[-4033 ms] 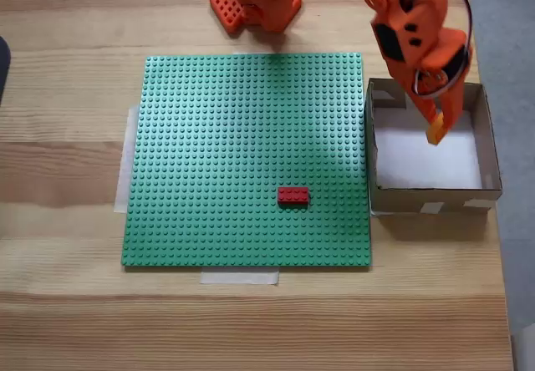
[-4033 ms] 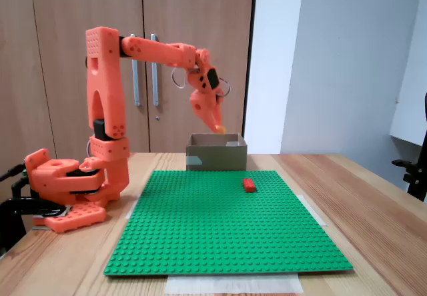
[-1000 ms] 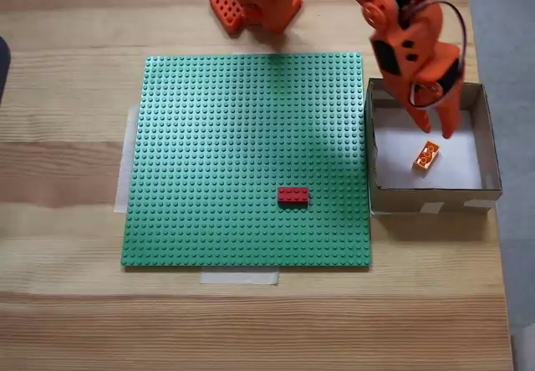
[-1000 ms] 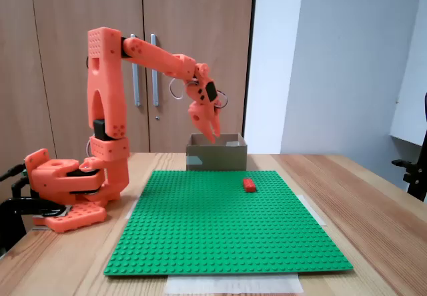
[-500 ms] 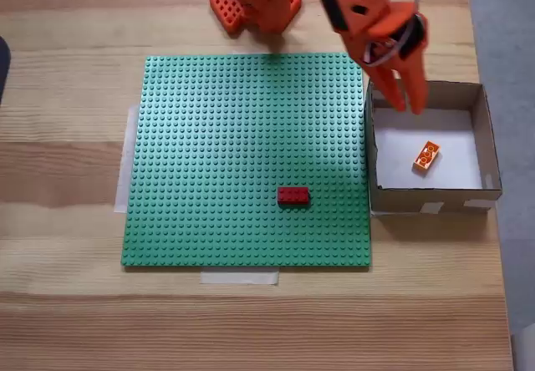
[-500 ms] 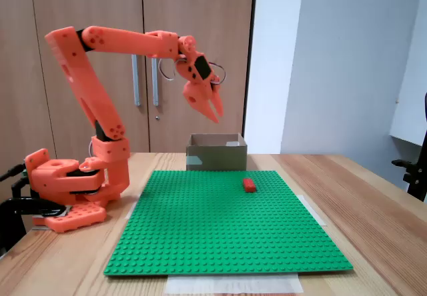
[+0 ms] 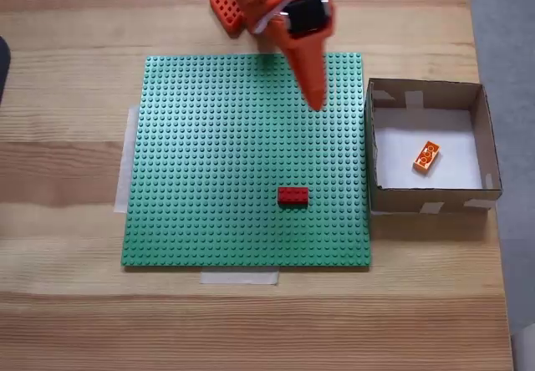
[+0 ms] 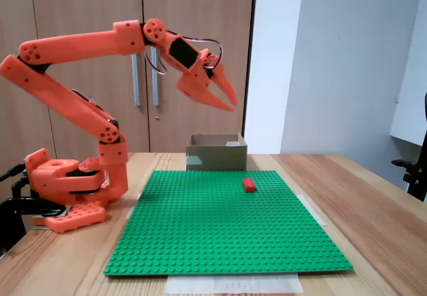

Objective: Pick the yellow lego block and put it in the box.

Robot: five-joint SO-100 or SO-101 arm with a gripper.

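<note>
While the gripper hangs high above the green baseplate, its jaws sit slightly apart, holding nothing. Inside the box, the yellow lego block lies flat, long axis diagonal.

We see a light wooden table carrying a green studded baseplate at its middle, taped down at its left and near edges. The box sits toward the table's right edge, and the arm's orange base stands at the far edge.
</note>
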